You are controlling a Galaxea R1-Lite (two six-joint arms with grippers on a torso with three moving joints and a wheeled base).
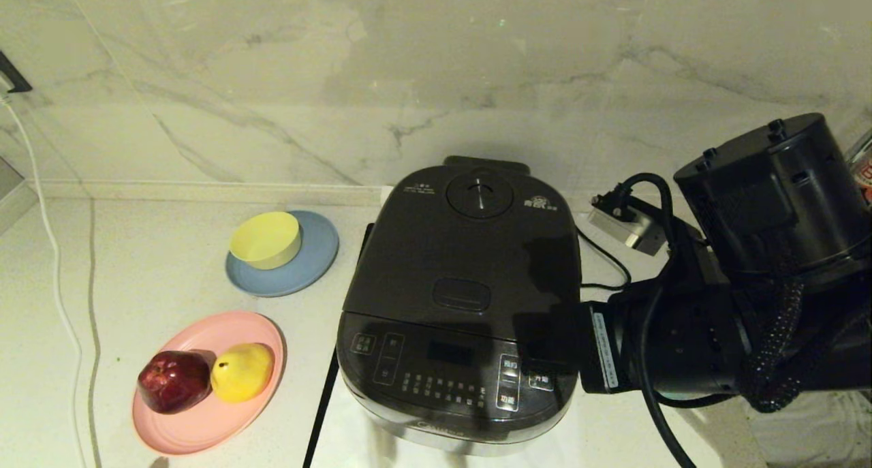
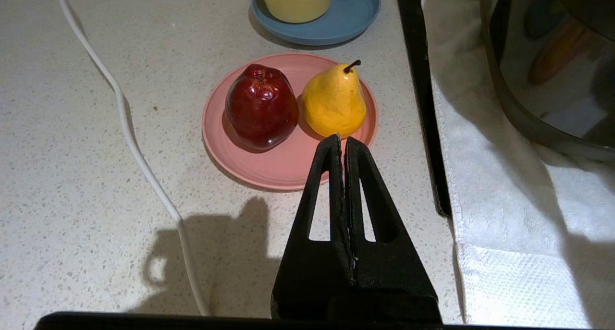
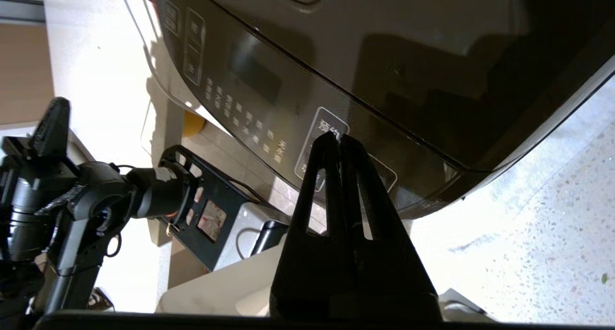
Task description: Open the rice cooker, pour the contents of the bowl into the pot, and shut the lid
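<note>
I am at the very last step: the rice cooker point(image 1: 463, 298) sits on the table point(image 1: 136, 277) with its lid point(image 1: 470, 250) down, so neither the pot nor whatever it holds can be seen. My right claw point(image 3: 336, 140) is pressed shut, fingers together and gripping nothing, hovering close by the right end of the glossy button panel point(image 1: 443, 372). My left claw point(image 2: 342, 142) is also shut and empty, parked low over the table near the pink plate point(image 2: 269, 169) with the apple point(image 2: 261, 106) and pear point(image 2: 334, 102). I see no teal bowl anywhere, only a yellow bowl point(image 1: 266, 239) on a blue plate point(image 1: 313, 267). Next, I judge, my right claw only has to draw away from the closed cooker.
</note>
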